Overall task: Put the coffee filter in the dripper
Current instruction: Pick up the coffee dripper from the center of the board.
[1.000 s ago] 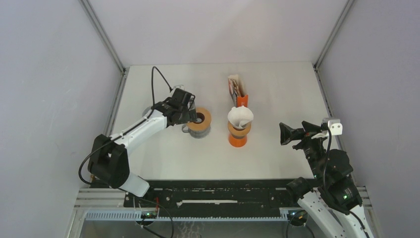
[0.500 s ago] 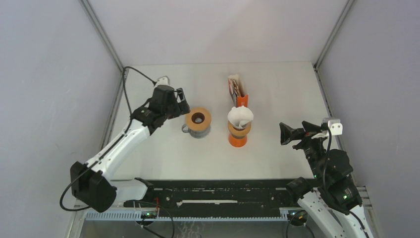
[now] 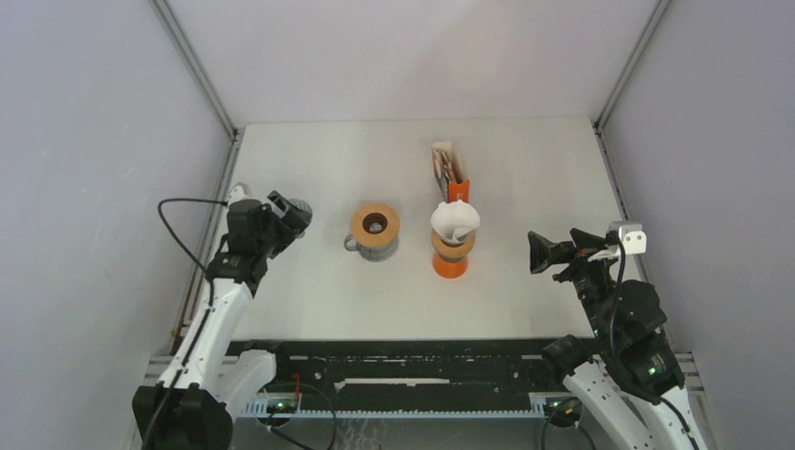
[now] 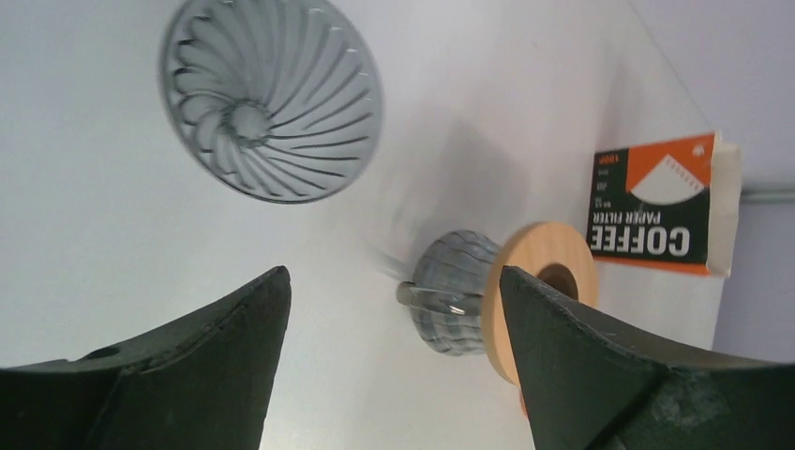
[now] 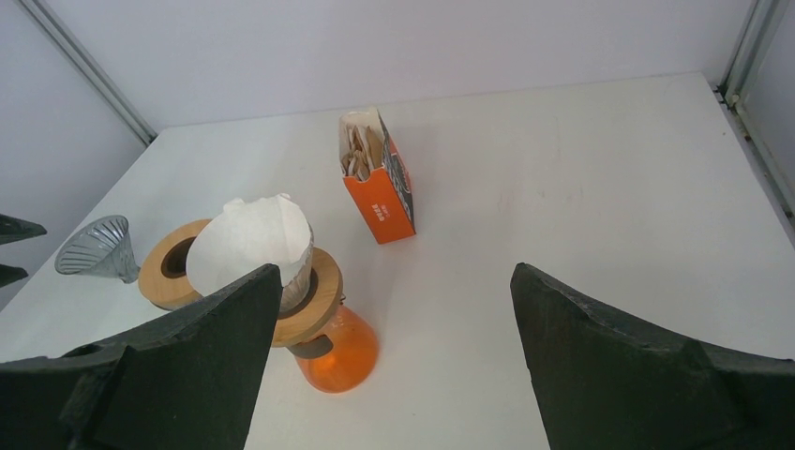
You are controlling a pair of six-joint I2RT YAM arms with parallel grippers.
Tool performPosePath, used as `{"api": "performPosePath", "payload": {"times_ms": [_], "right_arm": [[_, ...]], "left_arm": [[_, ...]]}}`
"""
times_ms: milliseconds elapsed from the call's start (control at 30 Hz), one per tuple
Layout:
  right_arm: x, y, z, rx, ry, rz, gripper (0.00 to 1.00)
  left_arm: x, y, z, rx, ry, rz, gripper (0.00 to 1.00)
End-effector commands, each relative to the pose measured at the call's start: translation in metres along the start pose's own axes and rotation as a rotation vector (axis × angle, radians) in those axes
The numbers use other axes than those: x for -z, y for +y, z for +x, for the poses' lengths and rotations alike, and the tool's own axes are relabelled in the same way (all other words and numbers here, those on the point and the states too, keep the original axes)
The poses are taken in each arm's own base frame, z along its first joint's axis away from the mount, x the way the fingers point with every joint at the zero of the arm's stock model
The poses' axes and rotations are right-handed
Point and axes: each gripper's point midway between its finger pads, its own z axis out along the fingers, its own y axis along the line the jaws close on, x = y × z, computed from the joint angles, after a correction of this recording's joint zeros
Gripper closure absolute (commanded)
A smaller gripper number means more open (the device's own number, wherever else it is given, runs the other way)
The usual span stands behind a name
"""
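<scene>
A white coffee filter (image 3: 455, 219) (image 5: 251, 246) sits open in the cone on top of the orange dripper (image 3: 451, 261) (image 5: 337, 352), which has a wooden collar. To its left stands a grey ribbed dripper with a wooden ring (image 3: 375, 229) (image 4: 459, 305). My left gripper (image 3: 286, 214) (image 4: 394, 281) is open and empty, well left of the grey dripper. My right gripper (image 3: 558, 246) (image 5: 394, 272) hangs open and empty, to the right of the orange dripper.
An orange and black coffee filter box (image 3: 448, 171) (image 5: 375, 183) stands open behind the orange dripper, with filters showing in its top. A loose grey ribbed glass cone (image 4: 272, 98) (image 5: 94, 248) lies near my left gripper. Walls enclose the table on three sides.
My left arm has pulled back from the grey wooden-ring dripper to the left side of the table, its jaws open throughout. The right arm has not moved.
</scene>
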Motion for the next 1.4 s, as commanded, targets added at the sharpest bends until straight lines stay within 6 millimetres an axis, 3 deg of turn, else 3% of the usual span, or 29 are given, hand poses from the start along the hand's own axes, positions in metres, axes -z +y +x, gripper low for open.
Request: {"api": "performPosePath", "payload": {"times_ms": [0,133,333,800,933,1267,1367], "right_arm": [[-0.004,0.003,-0.008,0.001,-0.029,-0.007,0.0],[-0.005,0.003,-0.007,0.003,-0.024,-0.009,0.0],[-0.005,0.003,-0.006,0.005,-0.022,-0.009,0.0],[-0.007,0.001,-0.005,0.01,-0.015,0.006,0.0],[-0.007,-0.001,-0.004,0.013,-0.012,0.012,0.0],[-0.01,-0.001,-0.002,0.016,-0.003,0.019,0.0],[-0.01,-0.002,-0.002,0.015,-0.002,0.024,0.0]], "left_arm": [[0.0,0.012,-0.008,0.155,-0.038,0.071,0.14],[-0.007,0.04,-0.009,0.28,-0.07,0.057,0.16],[-0.017,0.067,-0.021,0.419,-0.136,0.057,0.2],[-0.055,0.072,-0.041,0.527,-0.159,0.096,0.39],[-0.064,0.08,-0.038,0.543,-0.151,0.057,0.47],[-0.083,0.089,-0.032,0.537,-0.107,0.027,0.52],[-0.088,0.088,-0.03,0.538,-0.086,0.04,0.6]]}}
